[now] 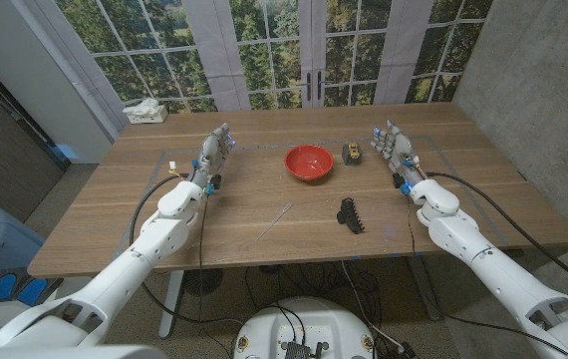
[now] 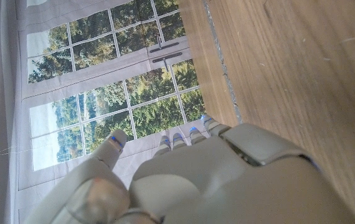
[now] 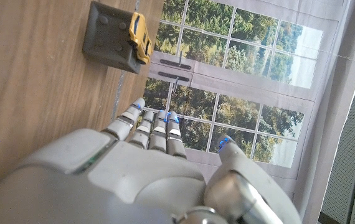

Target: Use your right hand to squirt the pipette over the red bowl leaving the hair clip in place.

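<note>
The red bowl (image 1: 309,162) stands on the wooden table (image 1: 264,189) at mid-depth, a little right of centre. A thin clear pipette (image 1: 275,221) lies slanted on the wood in front of the bowl, nearer me. The black hair clip (image 1: 351,214) lies to the right of the pipette. My right hand (image 1: 394,148) stands open at the right of the bowl, fingers reaching away from me, holding nothing; its palm shows in the right wrist view (image 3: 146,174). My left hand (image 1: 214,155) stands open at the left of the bowl, also empty (image 2: 196,180).
A small dark block with a yellow part (image 1: 352,153) sits between the bowl and my right hand, seen close ahead of the fingers (image 3: 118,37). A white tissue box (image 1: 145,111) stands at the far left corner. A curtain printed with windows hangs behind the table's far edge.
</note>
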Controlling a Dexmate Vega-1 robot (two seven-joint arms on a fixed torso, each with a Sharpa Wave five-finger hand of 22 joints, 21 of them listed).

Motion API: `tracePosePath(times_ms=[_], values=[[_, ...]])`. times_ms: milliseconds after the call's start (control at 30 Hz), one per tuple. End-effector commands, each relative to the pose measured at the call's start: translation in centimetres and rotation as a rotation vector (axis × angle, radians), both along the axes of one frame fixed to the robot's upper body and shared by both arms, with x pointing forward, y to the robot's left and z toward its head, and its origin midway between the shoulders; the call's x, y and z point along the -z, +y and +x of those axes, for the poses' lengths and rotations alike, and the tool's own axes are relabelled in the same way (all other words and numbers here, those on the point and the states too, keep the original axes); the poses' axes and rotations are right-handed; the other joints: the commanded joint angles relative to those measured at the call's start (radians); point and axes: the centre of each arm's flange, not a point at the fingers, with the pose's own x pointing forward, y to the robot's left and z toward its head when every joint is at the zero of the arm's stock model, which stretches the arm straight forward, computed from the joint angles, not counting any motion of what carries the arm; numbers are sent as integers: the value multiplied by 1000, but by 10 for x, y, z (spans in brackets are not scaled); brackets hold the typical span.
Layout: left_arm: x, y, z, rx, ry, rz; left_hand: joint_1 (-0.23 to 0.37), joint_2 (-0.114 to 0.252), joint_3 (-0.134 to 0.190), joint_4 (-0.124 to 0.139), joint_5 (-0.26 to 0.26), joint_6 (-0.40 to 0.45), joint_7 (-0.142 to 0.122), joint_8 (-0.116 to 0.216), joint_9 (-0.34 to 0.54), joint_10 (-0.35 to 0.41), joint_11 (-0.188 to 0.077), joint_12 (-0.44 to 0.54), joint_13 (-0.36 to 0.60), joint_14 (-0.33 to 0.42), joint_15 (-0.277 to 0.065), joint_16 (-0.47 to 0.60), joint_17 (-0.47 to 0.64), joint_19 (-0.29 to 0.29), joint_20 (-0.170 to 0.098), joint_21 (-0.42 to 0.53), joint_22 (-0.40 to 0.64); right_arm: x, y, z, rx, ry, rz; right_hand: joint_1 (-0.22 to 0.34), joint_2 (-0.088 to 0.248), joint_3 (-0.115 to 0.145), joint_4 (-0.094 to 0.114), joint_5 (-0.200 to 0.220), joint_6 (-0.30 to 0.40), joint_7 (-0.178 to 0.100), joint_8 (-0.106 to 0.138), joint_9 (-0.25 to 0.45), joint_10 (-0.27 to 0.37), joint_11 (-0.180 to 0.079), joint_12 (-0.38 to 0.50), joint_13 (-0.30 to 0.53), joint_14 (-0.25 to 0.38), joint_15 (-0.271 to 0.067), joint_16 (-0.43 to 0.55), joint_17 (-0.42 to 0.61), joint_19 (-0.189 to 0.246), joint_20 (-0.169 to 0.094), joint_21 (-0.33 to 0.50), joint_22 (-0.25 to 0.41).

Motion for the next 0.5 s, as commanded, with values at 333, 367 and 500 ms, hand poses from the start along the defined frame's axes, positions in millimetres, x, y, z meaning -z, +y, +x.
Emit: tracePosePath(times_ms=[333, 367, 500], values=[[-4, 1, -6, -1, -23, -24, 3, 92, 7, -5, 5, -4, 2, 6, 3, -50, -2, 8, 4, -101, -92, 6, 3, -7, -106, 4, 2, 5, -5, -2, 38, -14, 30, 39, 3, 20, -43, -5, 32, 7, 13, 3, 31, 11, 12, 2, 49, 38, 18, -11, 45, 59, 18, 4], [-4, 1, -6, -1, -23, -22, 3, 92, 7, -6, 5, -3, 2, 7, 3, -49, -2, 8, 4, -100, -93, 6, 3, -6, -105, 4, 2, 4, -5, -3, 44, -17, 24, 43, 3, 21, -47, -6, 36, 7, 14, 4, 34, 15, 13, 2, 56, 37, 20, -12, 52, 63, 21, 5], [-5, 3, -6, 1, -25, -17, 5, 90, 6, -10, 4, 0, 2, 8, 3, -44, 0, 10, 4, -98, -93, 6, 2, -1, -101, 6, 2, 1, 0, -7, 84, -28, -6, 72, 3, 35, -81, -5, 50, 5, 16, 4, 51, 14, 16, 2, 87, 51, 31, -17, 79, 102, 28, 7]])
